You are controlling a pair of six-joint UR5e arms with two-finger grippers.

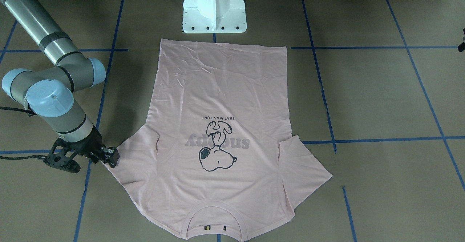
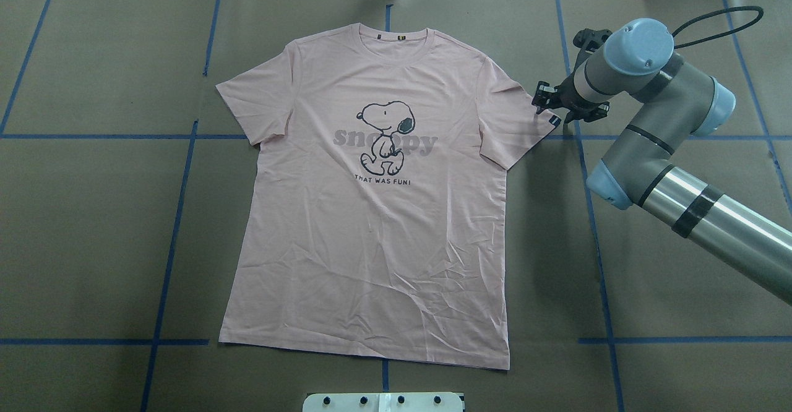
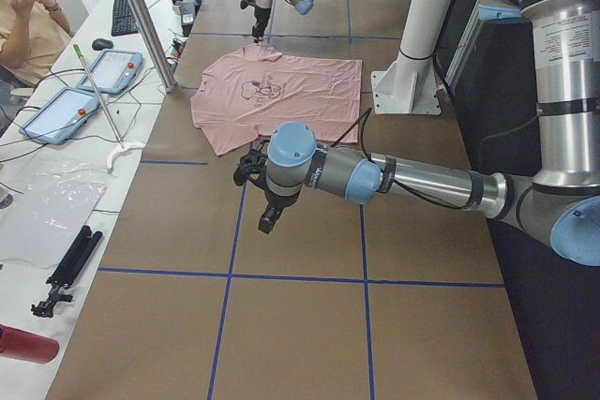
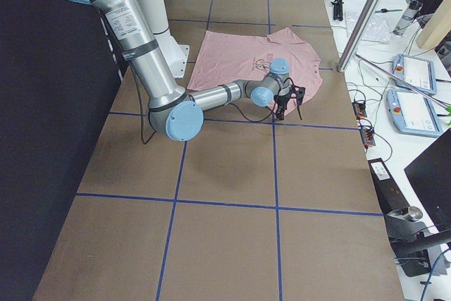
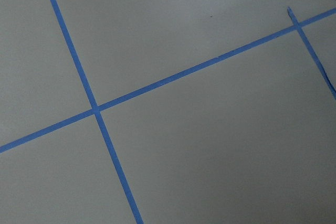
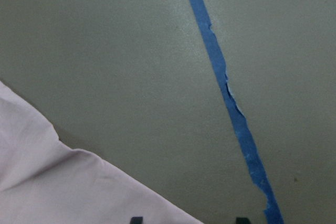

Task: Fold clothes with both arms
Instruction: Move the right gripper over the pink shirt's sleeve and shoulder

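Observation:
The pale pink T-shirt [image 2: 371, 245] lies flat and print-up on the brown table, collar at the far side from the robot. My right gripper [image 2: 550, 112] sits low at the hem of the sleeve on my right [image 1: 130, 154]. In the right wrist view its two fingertips [image 6: 136, 220] stand apart, one over the pink cloth [image 6: 52, 182] and one over bare table, so it is open. My left gripper [image 3: 267, 217] hangs over bare table well left of the shirt [image 3: 300, 100]. It shows only in the exterior left view, so I cannot tell its state.
The white pedestal base [image 1: 214, 13] stands just behind the shirt's bottom hem. Blue tape lines [image 2: 594, 226] grid the brown table. Beyond the far edge is a bench with tablets [image 3: 56, 114], a keyboard and a seated person [image 3: 23, 16].

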